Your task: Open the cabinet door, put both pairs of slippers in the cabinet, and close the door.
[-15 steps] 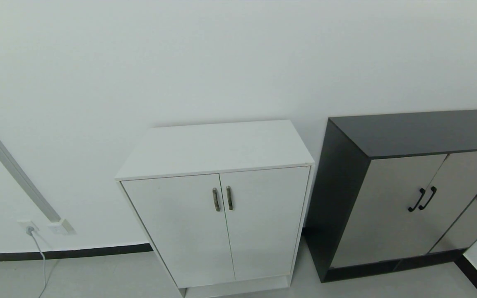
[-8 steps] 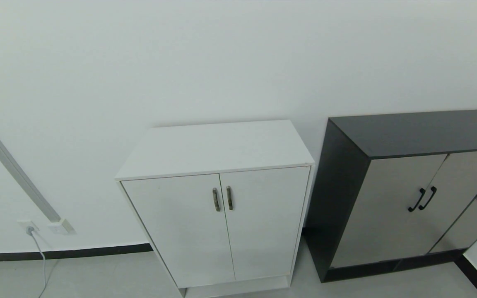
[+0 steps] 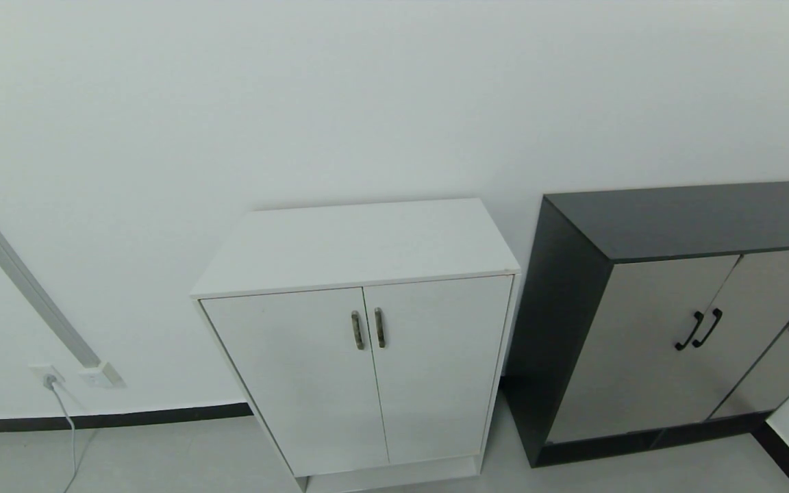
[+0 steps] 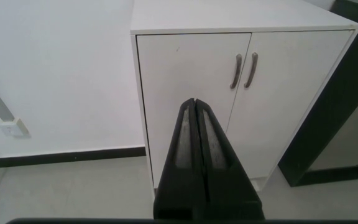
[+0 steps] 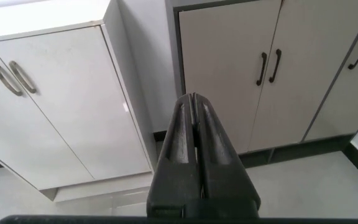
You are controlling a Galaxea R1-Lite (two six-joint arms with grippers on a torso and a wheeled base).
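Count: 2 cabinets, 1 white cabinet and 1 dark cabinet. White one has 2 white doors and 2 metal handles. Dark one shows 3 grey doors and 3 black handles. On the wall: 2 socket plates, 1 plugged cable, 1 grey conduit strip. 2 grippers: left gripper, right gripper.

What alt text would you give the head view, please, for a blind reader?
A white two-door cabinet stands shut against a white wall, its two metal handles side by side at the centre. To its right is a black cabinet with shut grey doors; a wall socket with a cable sits low on the left.
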